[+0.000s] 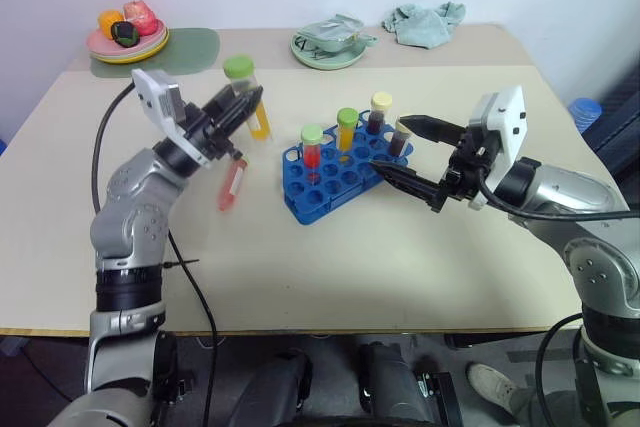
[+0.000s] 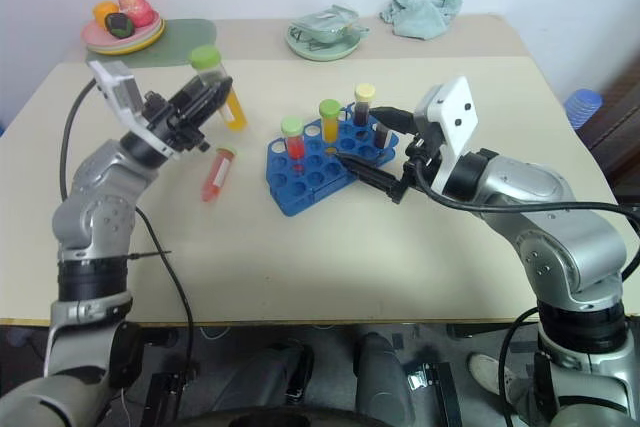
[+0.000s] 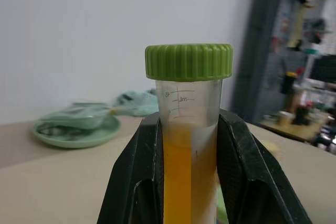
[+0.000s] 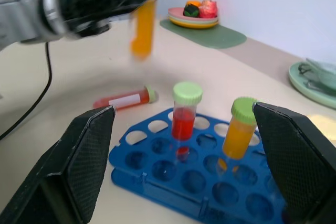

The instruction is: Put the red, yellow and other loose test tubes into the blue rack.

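I'm seeing the left gripper (image 1: 238,107) jaws clamping a yellow-orange tube (image 1: 247,97) above the table (image 1: 330,267), the right gripper (image 1: 408,150) jaws gaping beside the blue rack (image 1: 335,179); a red tube (image 1: 232,185) is lying loose left of the rack

left pincer (image 1: 240,107): raised, clamped shut | right pincer (image 1: 410,152): level, spread wide
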Controlling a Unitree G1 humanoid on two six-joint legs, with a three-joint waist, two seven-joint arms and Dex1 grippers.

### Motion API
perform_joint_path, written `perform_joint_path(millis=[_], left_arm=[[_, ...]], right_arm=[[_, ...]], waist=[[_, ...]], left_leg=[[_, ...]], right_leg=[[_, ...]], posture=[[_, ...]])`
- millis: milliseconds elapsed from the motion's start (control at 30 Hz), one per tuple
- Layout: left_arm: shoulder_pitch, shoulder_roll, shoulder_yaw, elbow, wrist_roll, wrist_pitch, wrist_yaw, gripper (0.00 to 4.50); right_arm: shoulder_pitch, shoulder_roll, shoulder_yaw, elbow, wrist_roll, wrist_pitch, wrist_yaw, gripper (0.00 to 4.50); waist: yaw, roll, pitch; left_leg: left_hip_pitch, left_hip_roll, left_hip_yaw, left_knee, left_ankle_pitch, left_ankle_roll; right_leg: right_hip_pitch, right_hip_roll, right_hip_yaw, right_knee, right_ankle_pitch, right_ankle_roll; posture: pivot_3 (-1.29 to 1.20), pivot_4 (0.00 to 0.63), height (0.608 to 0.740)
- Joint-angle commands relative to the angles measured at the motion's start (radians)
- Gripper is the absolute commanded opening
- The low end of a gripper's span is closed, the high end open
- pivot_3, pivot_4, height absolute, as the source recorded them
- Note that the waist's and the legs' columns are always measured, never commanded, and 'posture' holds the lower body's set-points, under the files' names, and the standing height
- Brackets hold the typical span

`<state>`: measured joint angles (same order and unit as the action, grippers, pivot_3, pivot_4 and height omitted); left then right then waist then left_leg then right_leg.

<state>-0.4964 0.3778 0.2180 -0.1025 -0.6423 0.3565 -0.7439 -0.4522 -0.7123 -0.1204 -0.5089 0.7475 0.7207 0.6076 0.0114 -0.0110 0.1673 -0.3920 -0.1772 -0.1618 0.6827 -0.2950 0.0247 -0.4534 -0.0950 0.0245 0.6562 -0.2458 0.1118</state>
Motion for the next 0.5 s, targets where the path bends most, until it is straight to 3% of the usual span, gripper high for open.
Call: perform_joint_path(millis=[33,267,500], left_arm=[[0.046,0.005,-0.035,-0.13,-0.014,-0.009,-0.023,0.76],[0.083,-0.014,-0.134,-0.175,0.032,-0.058,-0.068,0.76],[-0.006,-0.09,-0.249,-0.066,0.164,-0.155,-0.04,0.76]], right_arm=[[-0.029,0.004,-0.001,0.002,-0.005,-0.018,0.021,4.32],[-0.05,0.008,0.008,0.016,-0.014,-0.013,0.035,4.32],[-0.034,-0.006,-0.016,-0.004,-0.009,0.005,0.025,4.32]], waist=[[0.001,0.0,0.0],[0.002,0.0,0.0],[0.003,0.0,0.0]], left_leg=[[0.0,0.0,0.0,0.0,0.0,0.0],[0.0,0.0,0.0,0.0,0.0,0.0],[0.0,0.0,0.0,0.0,0.0,0.001]], right_leg=[[0.0,0.0,0.0,0.0,0.0,0.0],[0.001,0.0,0.0,-0.001,0.0,0.0],[0.002,0.0,0.0,-0.002,0.0,0.0]], posture=[[0.0,0.15,0.74],[0.0,0.15,0.74],[0.0,0.15,0.74]])
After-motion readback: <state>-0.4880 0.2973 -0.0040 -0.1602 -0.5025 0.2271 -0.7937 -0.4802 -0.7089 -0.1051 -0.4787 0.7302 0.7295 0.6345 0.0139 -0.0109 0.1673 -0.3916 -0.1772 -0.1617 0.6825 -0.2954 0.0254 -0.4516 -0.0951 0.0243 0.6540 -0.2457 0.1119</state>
